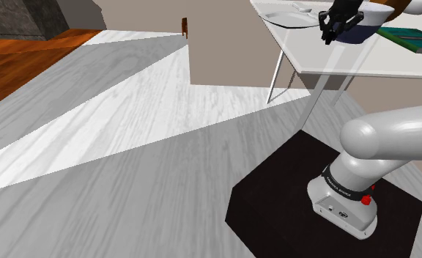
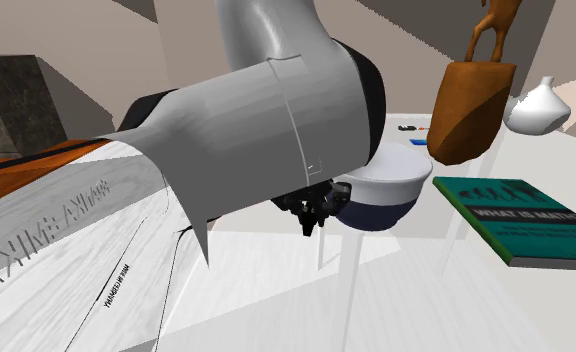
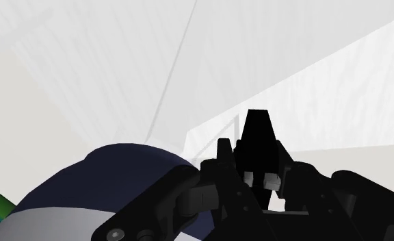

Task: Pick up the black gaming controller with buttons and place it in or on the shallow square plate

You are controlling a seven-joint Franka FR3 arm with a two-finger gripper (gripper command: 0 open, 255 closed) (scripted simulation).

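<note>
Tool (image 3: 254, 195) pinches the black controller (image 3: 257, 137), carried above the counter (image 1: 349, 62) beside a dark-blue bowl (image 3: 113, 178). Judged light, rigid and smooth-shelled; best gripped across the narrow body, clear of buttons. Shallow plate (image 1: 284, 17) sits near.

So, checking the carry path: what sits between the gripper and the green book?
A navy-and-white bowl sits between gripper and green book, in the second exterior view.

The green book (image 2: 511, 218) bears "WHAT IS MATH", the rest unclear.
</note>
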